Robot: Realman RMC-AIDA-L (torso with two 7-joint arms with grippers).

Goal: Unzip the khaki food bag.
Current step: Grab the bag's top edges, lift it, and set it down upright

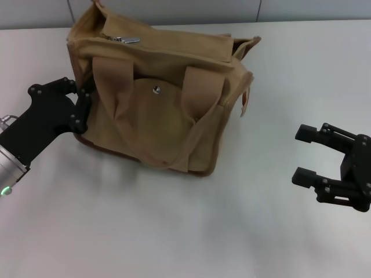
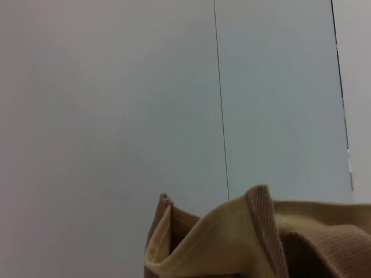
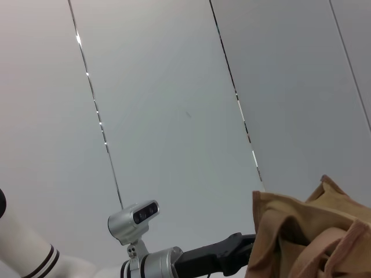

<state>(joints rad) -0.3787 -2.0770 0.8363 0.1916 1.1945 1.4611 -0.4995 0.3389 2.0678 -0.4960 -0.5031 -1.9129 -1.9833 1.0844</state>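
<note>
White desk (image 1: pixel 174 231) carries the khaki food bag (image 1: pixel 159 98) near its far edge; left end effector (image 1: pixel 81 110) presses its side, grip unclear; right end effector (image 1: pixel 307 156) gapes empty, well apart.

Bare table (image 1: pixel 174 231) lies between the right hand (image 1: pixel 304 155) and the khaki food bag (image 1: pixel 159 98).

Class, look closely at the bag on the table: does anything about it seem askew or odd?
The bag sits skewed and slumped, its right top corner sagging and handles flopped forward. The left claw presses its side; the right claw waits apart, open.
</note>
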